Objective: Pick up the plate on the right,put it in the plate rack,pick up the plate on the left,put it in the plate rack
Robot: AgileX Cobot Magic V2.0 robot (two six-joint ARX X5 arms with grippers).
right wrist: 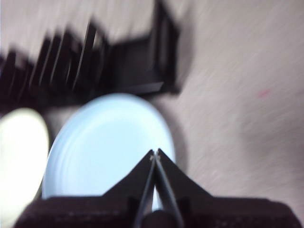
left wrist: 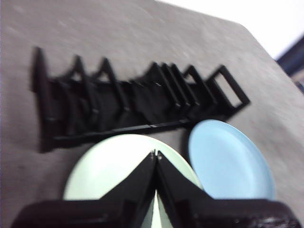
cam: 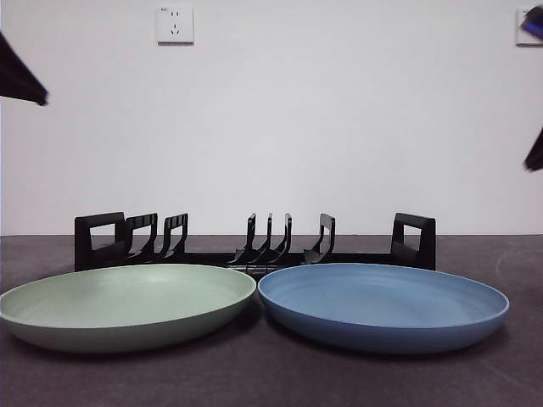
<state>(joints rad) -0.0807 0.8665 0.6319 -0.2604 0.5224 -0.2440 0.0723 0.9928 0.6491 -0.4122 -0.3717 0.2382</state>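
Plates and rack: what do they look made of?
Green plate and blue plate: probably matte plastic or a fibre composite; solid colour, soft dull sheen, faint concentric rings, no glaze glare. Ceramic cannot be ruled out. Plate rack: looks like moulded black plastic, semi-gloss; thick curved prongs and loop handles formed in one piece, with no wire or welds showing.

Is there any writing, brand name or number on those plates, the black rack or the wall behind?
None can be read.
Green plate: plain.
Blue plate: plain.
Plate rack: no label visible.
Wall socket: only plug holes, no text.
Both wrist views are too blurred to show print.
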